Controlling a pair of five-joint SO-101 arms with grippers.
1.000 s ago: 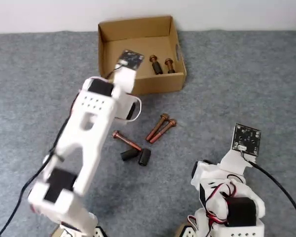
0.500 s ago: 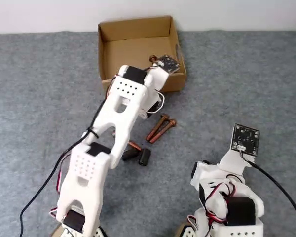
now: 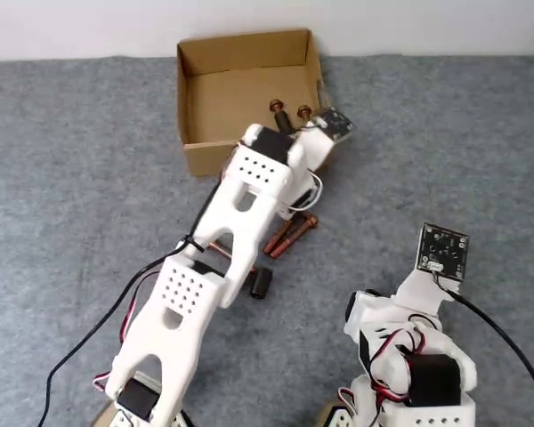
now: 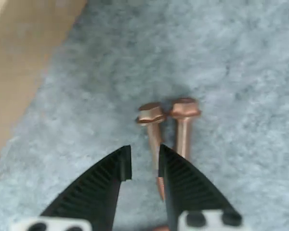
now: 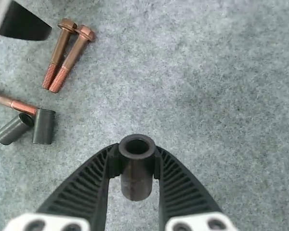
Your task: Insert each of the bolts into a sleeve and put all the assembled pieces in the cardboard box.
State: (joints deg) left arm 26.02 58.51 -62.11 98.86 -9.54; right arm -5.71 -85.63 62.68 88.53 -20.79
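The right wrist view makes clear that the right gripper (image 5: 136, 153) has its fingers closed on a dark sleeve (image 5: 136, 180). The left wrist view shows the left gripper (image 4: 143, 161) with fingers a little open, close to two copper bolts (image 4: 151, 126) lying side by side on the grey surface (image 4: 241, 57). In the high view, the cardboard box (image 3: 205, 98) stands at the upper centre of the frame, with two assembled pieces (image 3: 282, 117) inside near its right wall.
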